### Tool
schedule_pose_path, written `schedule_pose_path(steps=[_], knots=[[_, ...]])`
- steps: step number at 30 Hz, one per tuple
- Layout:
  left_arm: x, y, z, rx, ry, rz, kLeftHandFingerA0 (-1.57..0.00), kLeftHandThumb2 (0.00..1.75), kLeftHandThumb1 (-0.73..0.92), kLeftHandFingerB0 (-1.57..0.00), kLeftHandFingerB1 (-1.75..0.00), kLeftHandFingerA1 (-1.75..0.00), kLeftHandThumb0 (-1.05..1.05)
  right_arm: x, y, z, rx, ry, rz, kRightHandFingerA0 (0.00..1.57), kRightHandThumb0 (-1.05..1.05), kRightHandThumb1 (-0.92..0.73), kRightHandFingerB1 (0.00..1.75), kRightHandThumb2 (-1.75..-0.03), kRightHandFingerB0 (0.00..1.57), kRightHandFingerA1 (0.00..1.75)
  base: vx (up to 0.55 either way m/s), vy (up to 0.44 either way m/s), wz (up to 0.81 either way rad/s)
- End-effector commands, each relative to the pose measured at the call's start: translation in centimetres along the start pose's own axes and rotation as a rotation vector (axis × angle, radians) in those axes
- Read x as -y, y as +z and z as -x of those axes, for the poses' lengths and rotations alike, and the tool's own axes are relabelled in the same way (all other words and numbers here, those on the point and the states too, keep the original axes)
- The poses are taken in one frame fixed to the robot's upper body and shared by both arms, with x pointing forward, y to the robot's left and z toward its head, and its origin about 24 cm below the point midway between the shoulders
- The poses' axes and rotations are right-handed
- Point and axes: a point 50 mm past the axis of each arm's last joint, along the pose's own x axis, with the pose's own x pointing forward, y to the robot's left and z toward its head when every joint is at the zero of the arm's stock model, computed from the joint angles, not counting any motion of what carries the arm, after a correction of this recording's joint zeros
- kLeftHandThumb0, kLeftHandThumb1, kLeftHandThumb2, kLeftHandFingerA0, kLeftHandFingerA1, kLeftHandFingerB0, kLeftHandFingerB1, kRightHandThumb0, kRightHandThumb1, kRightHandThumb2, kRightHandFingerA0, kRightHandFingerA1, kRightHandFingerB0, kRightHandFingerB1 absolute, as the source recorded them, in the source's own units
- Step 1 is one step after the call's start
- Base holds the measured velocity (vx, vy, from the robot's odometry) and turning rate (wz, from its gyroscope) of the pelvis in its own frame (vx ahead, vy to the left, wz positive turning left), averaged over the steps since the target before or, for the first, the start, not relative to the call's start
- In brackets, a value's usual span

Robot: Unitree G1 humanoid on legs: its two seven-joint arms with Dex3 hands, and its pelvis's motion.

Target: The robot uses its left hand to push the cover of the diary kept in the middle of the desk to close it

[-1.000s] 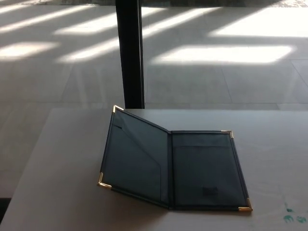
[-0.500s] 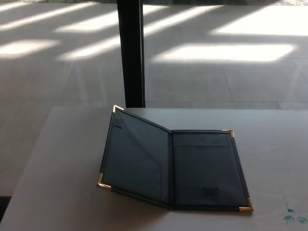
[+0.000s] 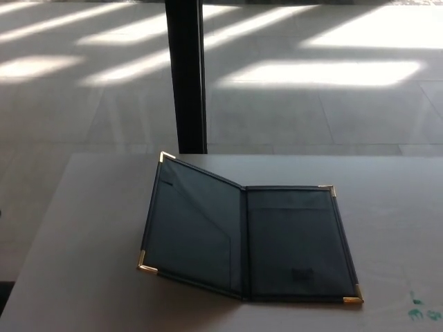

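Lying open: the diary is seen at the desk's centre.
Left cover: raised at a tilt, toward 9 o'clock of the spine; gold corners are fitted.
Right cover: laid flat, toward 3 o'clock.
Writing: a small dark patch is seen, unreadable.
Green marks: at 4 o'clock, illegible.
Hands: neither is shown; their state cannot be told.

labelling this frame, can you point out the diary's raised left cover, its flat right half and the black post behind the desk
raised left cover (image 3: 194,232), head view, middle of its inner face
flat right half (image 3: 296,242), head view, middle of its inner panel
black post (image 3: 185,76), head view, mid-height on its front
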Motion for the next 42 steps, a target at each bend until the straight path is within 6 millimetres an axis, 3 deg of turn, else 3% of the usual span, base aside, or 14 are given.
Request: schedule_pose_path(steps=[1,2,3,4,8,9,10,11,16,17,19,40,41,42], knots=[[1.9,-2.0,2.3,-0.215,-0.156,0.031,-0.58,0.79,0.92,-0.37,-0.47,-0.54,-0.86,0.6,0.3,0.1,0.010,0.013,-0.006,0.63,-0.91,-0.92,0.75,-0.75,0.62,0.95,0.00,0.000,0.00],[2.1,-2.0,2.3,-0.224,-0.163,0.043,-0.58,0.79,0.92,-0.37,-0.47,-0.54,-0.86,0.7,0.2,0.1,0.009,0.007,-0.005,0.63,-0.91,-0.92,0.75,-0.75,0.62,0.95,0.00,0.000,0.00],[2.3,-1.9,2.4,-0.231,-0.169,0.057,-0.53,1.15,0.79,-0.38,-0.56,-0.61,-0.81,0.7,0.2,0.0,0.008,-0.001,-0.012,0.64,-0.90,-0.92,0.73,-0.74,0.61,0.96,0.00,0.000,0.00],[2.5,-1.8,2.5,-0.234,-0.179,0.065,-0.56,0.80,0.92,-0.38,-0.48,-0.54,-0.87,0.7,0.2,0.0,0.008,-0.005,-0.016,0.64,-0.92,-0.92,0.74,-0.75,0.62,0.96,0.00,0.000,0.00],[3.1,-1.7,3.0,-0.250,-0.206,0.068,-0.60,0.79,0.92,-0.45,-0.47,-0.53,-0.87,0.6,0.2,0.1,0.000,-0.020,-0.026,0.67,-0.91,-0.92,0.74,-0.73,0.65,0.94,0.00,0.000,0.00],[3.4,-1.8,3.3,-0.246,-0.217,0.041,-0.61,0.75,0.92,-0.48,-0.50,-0.54,-0.86,0.6,0.2,0.1,0.003,-0.018,-0.018,0.70,-0.94,-0.70,0.76,-1.04,0.63,0.93,0.00,0.000,0.00],[3.9,-2.3,3.6,-0.269,-0.230,0.016,-0.66,0.77,0.92,-0.50,-0.48,-0.53,-0.86,0.6,0.2,0.1,0.011,-0.014,-0.014,0.71,-0.94,-0.71,0.77,-1.06,0.64,0.95,0.00,0.000,0.00],[4.1,-2.5,3.6,-0.270,-0.252,-0.006,-0.64,0.80,0.92,-0.47,-0.51,-0.57,-0.89,0.4,0.2,0.1,0.013,-0.002,-0.019,0.63,-0.92,-0.92,0.75,-0.74,0.62,0.96,0.00,0.000,0.00],[4.2,-3.9,3.6,-0.331,-0.223,-0.022,-0.54,0.74,0.91,-0.47,-0.52,-0.56,-0.90,0.2,0.4,-0.1,0.014,0.005,-0.038,0.65,-0.93,-0.92,0.76,-0.73,0.63,0.98,0.00,0.000,0.00],[4.4,-3.8,3.5,-0.332,-0.213,-0.024,-0.51,1.15,0.77,-0.46,-0.59,-0.63,-0.87,0.1,0.7,-0.1,0.017,-0.004,-0.035,0.71,-0.96,-0.71,0.77,-1.03,0.64,0.97,0.00,0.000,0.00],[5.0,-3.6,3.7,-0.335,-0.239,-0.036,-0.56,0.76,0.92,-0.46,-0.51,-0.54,-0.86,0.0,1.0,-0.2,0.015,-0.007,-0.031,0.64,-0.91,-0.92,0.76,-0.74,0.63,0.95,0.00,0.000,0.00],[12.2,-7.7,7.2,-0.425,-0.469,-0.267,-0.53,0.80,0.92,-0.41,-0.49,-0.57,-0.88,-0.7,2.1,-0.6,0.047,0.051,-0.037,0.61,-0.93,-0.92,0.74,-0.73,0.58,0.96,-0.02,-0.002,0.00],[12.5,-7.9,7.4,-0.424,-0.469,-0.278,-0.56,0.80,0.92,-0.41,-0.49,-0.58,-0.87,-0.8,2.1,-0.6,0.044,0.044,-0.043,0.65,-0.84,-0.77,0.74,-1.27,0.56,0.91,0.00,0.000,0.00],[12.5,-7.9,7.5,-0.423,-0.467,-0.282,-0.56,0.80,0.92,-0.41,-0.49,-0.58,-0.87,-0.8,2.1,-0.7,0.042,0.044,-0.045,0.65,-0.84,-0.77,0.74,-1.27,0.56,0.91,0.00,0.000,0.00]])
